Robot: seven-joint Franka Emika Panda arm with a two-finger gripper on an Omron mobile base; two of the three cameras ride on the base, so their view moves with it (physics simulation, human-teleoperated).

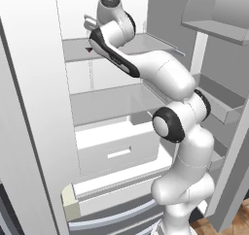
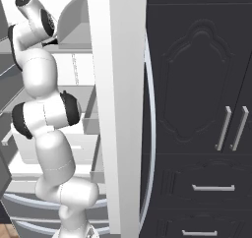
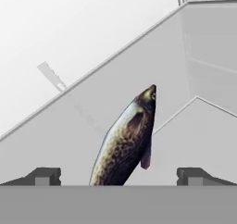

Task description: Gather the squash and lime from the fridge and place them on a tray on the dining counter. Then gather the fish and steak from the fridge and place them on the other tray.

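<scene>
The fridge (image 1: 112, 103) stands open, and my arm reaches onto its upper shelf (image 1: 146, 43). In the hand view a slim, speckled grey-brown fish (image 3: 125, 140) lies on the pale shelf, its pointed head aimed away from the hand. My gripper (image 3: 119, 176) is open, with one fingertip (image 3: 44, 176) far out on each side of the fish's tail end and touching nothing. From the left base the gripper (image 1: 89, 24) shows just above the shelf. The squash, lime, steak, trays and dining counter are out of view.
A white drawer (image 1: 116, 149) sits under the lower fridge shelf. The open right door with its bins (image 1: 219, 98) stands close beside the arm, and the left door (image 1: 29, 108) is on the other side. Dark panelled cabinets (image 2: 197, 109) flank the fridge.
</scene>
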